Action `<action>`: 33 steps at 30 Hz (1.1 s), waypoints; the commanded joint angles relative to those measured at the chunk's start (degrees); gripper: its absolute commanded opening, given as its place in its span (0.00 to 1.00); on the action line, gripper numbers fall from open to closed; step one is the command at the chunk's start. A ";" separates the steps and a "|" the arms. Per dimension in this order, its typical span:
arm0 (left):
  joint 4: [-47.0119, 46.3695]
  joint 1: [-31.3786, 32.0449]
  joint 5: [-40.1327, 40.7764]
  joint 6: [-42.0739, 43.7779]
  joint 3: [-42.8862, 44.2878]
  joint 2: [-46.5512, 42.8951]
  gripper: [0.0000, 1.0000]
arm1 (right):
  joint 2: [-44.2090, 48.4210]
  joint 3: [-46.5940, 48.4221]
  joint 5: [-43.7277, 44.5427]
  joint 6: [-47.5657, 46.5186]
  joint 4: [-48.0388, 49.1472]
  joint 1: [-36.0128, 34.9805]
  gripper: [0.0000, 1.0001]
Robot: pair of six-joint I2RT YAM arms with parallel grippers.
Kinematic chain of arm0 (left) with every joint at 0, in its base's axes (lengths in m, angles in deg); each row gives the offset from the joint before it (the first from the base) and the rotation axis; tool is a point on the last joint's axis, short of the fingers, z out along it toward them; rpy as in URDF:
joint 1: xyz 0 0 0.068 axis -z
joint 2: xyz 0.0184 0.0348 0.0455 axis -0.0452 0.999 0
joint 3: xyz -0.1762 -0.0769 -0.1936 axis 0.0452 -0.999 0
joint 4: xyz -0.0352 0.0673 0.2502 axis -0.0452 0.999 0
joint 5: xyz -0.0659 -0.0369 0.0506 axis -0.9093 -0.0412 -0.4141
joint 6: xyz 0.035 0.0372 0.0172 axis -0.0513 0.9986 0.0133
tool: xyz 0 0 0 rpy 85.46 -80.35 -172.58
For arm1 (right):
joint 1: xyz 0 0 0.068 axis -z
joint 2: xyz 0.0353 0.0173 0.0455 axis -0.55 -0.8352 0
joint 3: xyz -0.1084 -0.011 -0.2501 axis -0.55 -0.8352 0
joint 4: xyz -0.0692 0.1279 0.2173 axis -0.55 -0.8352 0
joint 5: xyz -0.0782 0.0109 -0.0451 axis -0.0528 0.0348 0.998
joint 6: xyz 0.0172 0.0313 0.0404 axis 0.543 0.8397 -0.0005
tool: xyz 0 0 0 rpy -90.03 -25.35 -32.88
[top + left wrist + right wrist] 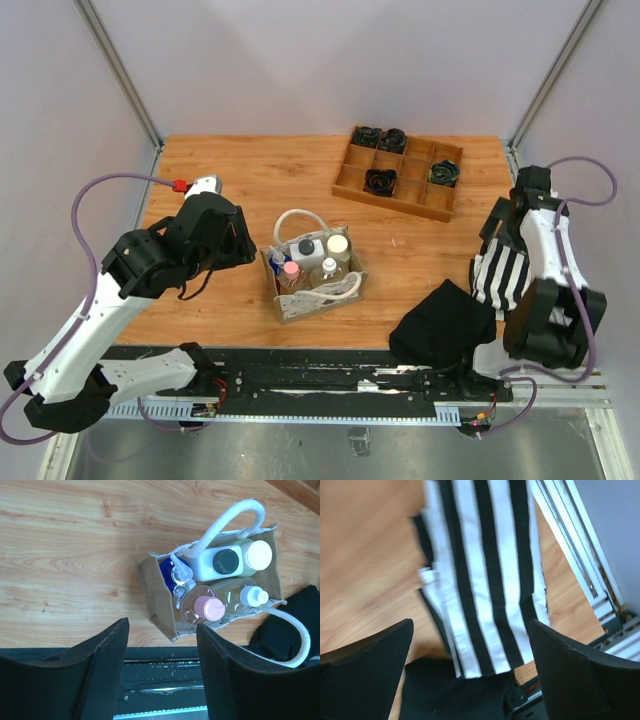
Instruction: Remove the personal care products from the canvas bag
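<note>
Nothing out yet: the bottles all sit in the canvas bag near the front edge.
Your left gripper and right gripper hang spread, empty.

Bright even light, soft shadows; right wrist view motion-blurred, others sharp.
</note>
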 commanded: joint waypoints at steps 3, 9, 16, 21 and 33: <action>-2.08 0.52 -0.24 -1.12 -1.69 -0.12 0.61 | 12.97 1.33 -8.07 -3.01 -8.30 -10.02 0.99; -4.14 0.49 -1.41 -0.77 -3.18 0.22 0.61 | 16.06 -7.34 -9.41 -0.62 -14.19 -23.47 0.99; -4.64 0.49 -2.12 -0.66 -3.74 0.55 0.61 | 14.57 -11.02 -1.87 11.15 -22.22 -43.94 0.99; -3.90 0.49 -1.64 -1.04 -3.84 -0.80 0.61 | 12.37 -15.96 -3.14 13.69 -22.59 -46.98 0.98; -1.73 0.53 -1.37 -1.47 -0.70 -1.51 0.61 | -5.65 -17.16 -5.73 15.62 -6.69 -45.20 0.98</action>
